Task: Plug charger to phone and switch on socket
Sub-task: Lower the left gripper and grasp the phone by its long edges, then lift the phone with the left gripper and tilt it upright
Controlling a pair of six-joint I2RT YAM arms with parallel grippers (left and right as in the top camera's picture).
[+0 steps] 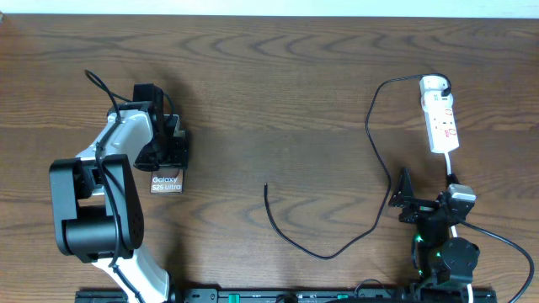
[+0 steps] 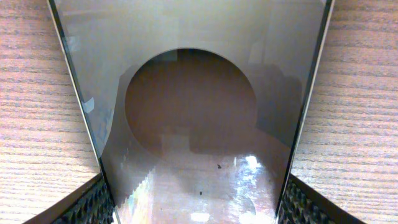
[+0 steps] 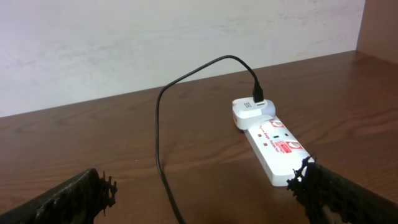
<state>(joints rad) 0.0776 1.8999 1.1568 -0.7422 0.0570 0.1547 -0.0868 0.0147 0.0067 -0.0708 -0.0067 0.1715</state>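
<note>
The phone (image 1: pixel 166 183), a glossy dark slab with white lettering, lies at the left of the table. My left gripper (image 1: pixel 164 150) stands over it, so only its near end shows from overhead. In the left wrist view the phone (image 2: pixel 193 106) fills the space between my fingers (image 2: pixel 87 205), both pads against its long edges. The charger (image 1: pixel 370 139) runs from the white plug on the socket (image 1: pixel 441 122) in a long loop to its free tip (image 1: pixel 266 187) at mid-table. My right gripper (image 1: pixel 402 200) is open, raised near the front edge, empty; ahead lie the charger (image 3: pixel 158 124) and socket (image 3: pixel 277 146).
The socket's white lead (image 1: pixel 450 164) runs down toward the right arm's base. Bare wooden table lies between the phone and the charger's tip. A pale wall stands behind the table's far edge in the right wrist view.
</note>
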